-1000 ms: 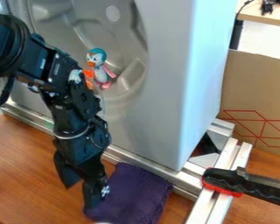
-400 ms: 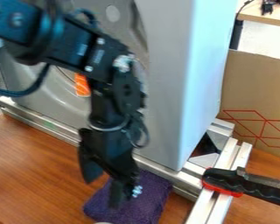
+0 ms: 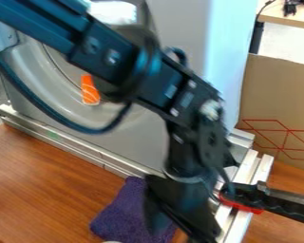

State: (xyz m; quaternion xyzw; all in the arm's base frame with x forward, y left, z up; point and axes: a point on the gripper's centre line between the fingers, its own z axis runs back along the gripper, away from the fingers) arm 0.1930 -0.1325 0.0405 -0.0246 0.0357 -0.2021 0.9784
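Jaws [image 3: 182,231] look spread to me, with a wedge of gap between the two sides, but the lower ends are hard to make out and the far side runs right down by the bottom edge. Nothing I can see pinched in there.

The purple cloth [image 3: 124,214] is at about ten o'clock from the jaws, right beside them and partly behind the near side, so its right part is hidden. Can't tell if they're actually touching. It's lying on the wood-look desk [image 3: 59,180]. There's also a sliver of something pale [image 3: 110,242] at half past eight, mostly cut off, no clue what it is.

At two o'clock there's a black and red clamp [image 3: 278,209], cut off by the right edge, sitting over the metal rails [image 3: 244,218], which are partly covered by the arm.

Further back, eleven to twelve o'clock, stands the grey molded unit [image 3: 138,142], with the arm and its cable loop hiding a big chunk of the hollow. An orange piece [image 3: 89,90] shows in it at eleven.

Behind that, at one o'clock, cardboard [image 3: 278,90] with red lines, then a pale table [image 3: 293,20] with dark bits on it, cropped by the corner.
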